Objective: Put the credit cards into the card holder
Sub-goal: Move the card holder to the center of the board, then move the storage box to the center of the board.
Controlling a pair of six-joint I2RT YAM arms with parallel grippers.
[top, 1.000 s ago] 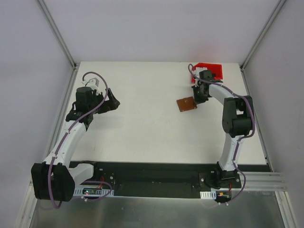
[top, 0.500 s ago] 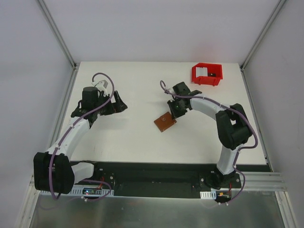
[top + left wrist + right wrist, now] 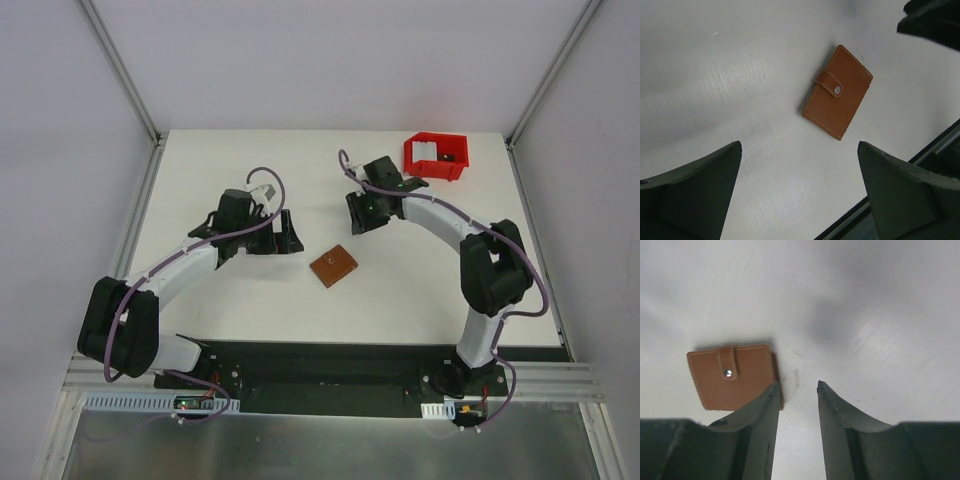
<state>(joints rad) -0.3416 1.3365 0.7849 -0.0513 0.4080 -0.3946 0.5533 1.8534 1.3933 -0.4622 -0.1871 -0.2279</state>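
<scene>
The brown card holder (image 3: 334, 266) lies shut and flat on the white table, its strap snapped; it also shows in the left wrist view (image 3: 838, 92) and the right wrist view (image 3: 732, 375). My left gripper (image 3: 288, 240) is open and empty, just left of the holder, which lies ahead of its fingertips (image 3: 799, 146). My right gripper (image 3: 359, 217) is open and empty, above and right of the holder; in its own view (image 3: 797, 385) the left finger overlaps the holder's right edge. Whitish credit cards (image 3: 426, 151) lie in the red bin.
The red plastic bin (image 3: 440, 168) stands at the table's back right. The black front rail (image 3: 330, 355) runs along the near edge. Grey walls close in the left, right and back sides.
My right gripper carried the card holder from near the red bin to the middle of the table, let it go and drew back. My left arm swung right toward the holder.
</scene>
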